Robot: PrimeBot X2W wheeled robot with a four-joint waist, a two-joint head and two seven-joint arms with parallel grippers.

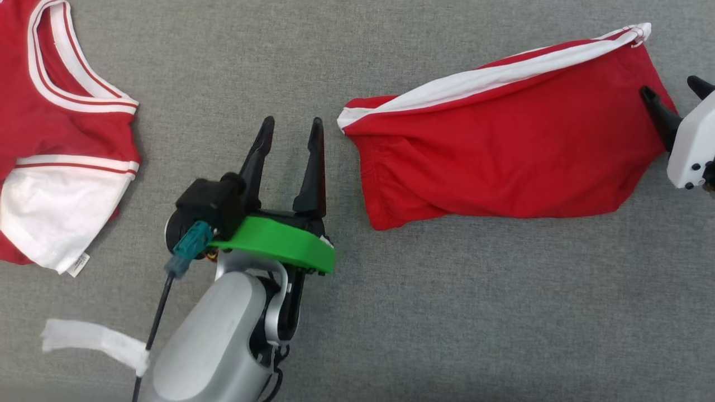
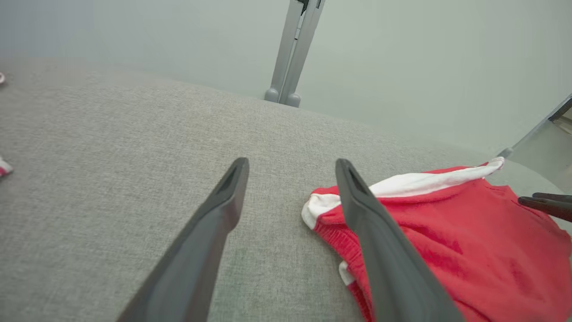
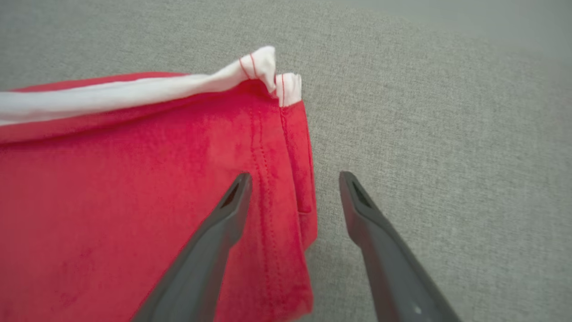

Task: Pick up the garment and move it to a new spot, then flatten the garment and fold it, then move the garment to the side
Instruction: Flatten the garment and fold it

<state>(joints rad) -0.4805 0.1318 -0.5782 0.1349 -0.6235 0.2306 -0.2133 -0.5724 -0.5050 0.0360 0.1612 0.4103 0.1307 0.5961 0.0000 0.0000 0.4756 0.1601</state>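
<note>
Two garments (red shorts (image 1: 503, 156), red-white jersey (image 1: 61, 134)), one white strip (image 1: 95, 338)

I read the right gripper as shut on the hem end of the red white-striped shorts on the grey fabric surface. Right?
No: the right gripper is open, straddling the hem end of the red white-striped shorts on the grey fabric surface, holding nothing. The right wrist view shows it.

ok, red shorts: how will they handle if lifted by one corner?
Probably floppy: the red shorts lie limp with soft creases, so they'd likely drape. Likely light, thin fabric. Pushed, they'd probably bunch on the textured grey surface.
</note>
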